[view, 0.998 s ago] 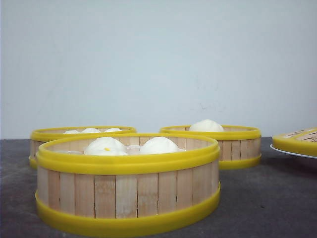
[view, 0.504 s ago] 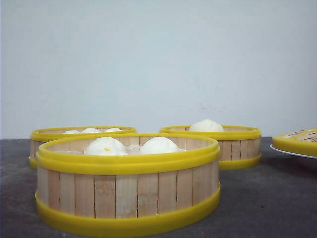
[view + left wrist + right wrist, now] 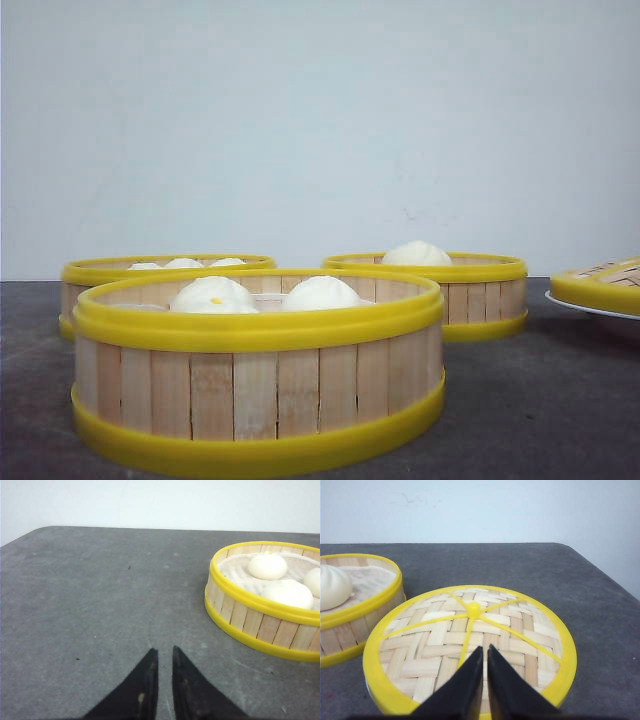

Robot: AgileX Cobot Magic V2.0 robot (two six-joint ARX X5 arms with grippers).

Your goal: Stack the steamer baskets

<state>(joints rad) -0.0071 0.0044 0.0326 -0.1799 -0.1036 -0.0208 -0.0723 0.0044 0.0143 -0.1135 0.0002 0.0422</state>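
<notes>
From the front, the near basket (image 3: pixel 258 372) fills the low centre, standing alone on the dark bench (image 3: pixel 540 400) with two white buns (image 3: pixel 212 294) showing above its rim. Open bench lies at 3 o'clock of it, running to the plate (image 3: pixel 590 305) at the frame's right edge, which carries the woven lid (image 3: pixel 600 283). At 11 o'clock behind the near basket stands the left basket (image 3: pixel 90 275), three bun tops just clearing its rim; at 1 o'clock stands the right basket (image 3: pixel 470 283) with one bun (image 3: pixel 416 254). All three baskets sit apart, none stacked, though the low angle makes the gaps between them hard to judge.

The left gripper (image 3: pixel 165 652) hangs over bare bench, its black fingers (image 3: pixel 149 672) nearly together with only a slit between them, gripping nothing. A basket holding three buns is off at 2 o'clock of it, and wide free bench runs to a rounded corner at 10 o'clock.

The right gripper (image 3: pixel 485 650) hovers over the lid, fingers (image 3: pixel 501 680) likewise almost closed and empty, tips short of the lid's yellow centre knob (image 3: pixel 473 609). The bench edge runs off at 2 o'clock.
</notes>
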